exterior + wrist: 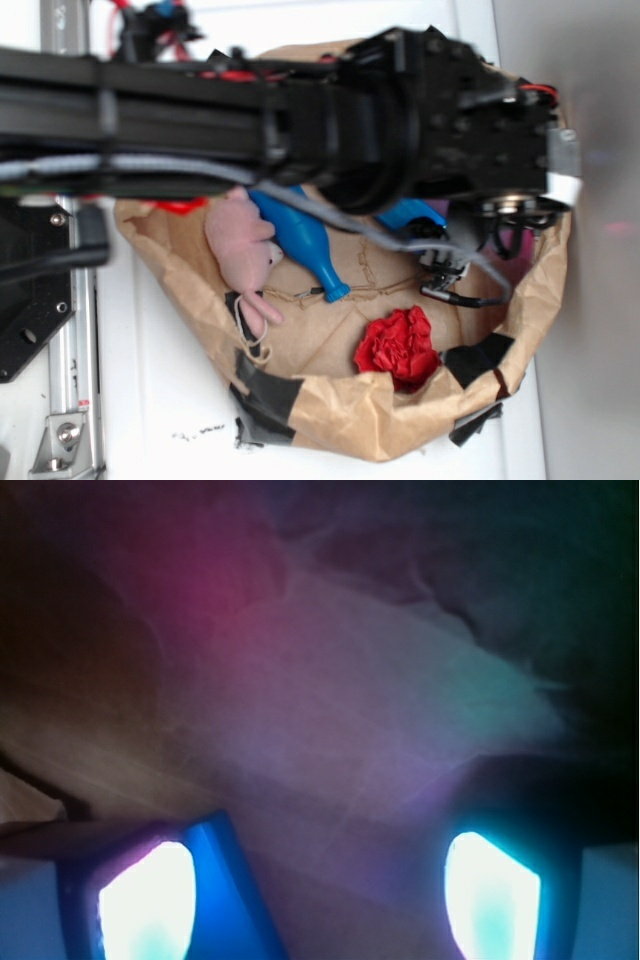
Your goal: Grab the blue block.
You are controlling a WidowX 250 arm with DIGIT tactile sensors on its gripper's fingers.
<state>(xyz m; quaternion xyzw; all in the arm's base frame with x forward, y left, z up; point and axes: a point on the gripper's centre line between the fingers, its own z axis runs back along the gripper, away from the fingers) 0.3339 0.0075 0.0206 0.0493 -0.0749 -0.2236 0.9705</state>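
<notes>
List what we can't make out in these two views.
- Blue block: exterior view, the arm covers most of it, so its shape is unclear.
- Gripper: in the exterior view it is lost under the arm and cables. The wrist view shows it only as glowing, blurred fingers.
- Bag: the arm hides its upper half in the exterior view. The wrist view is too blurred and colour-washed to show its paper clearly.

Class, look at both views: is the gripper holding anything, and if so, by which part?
Nothing is held: the wrist view shows the gripper open, with crumpled brown paper and the blue block's end between its fingers.
</notes>
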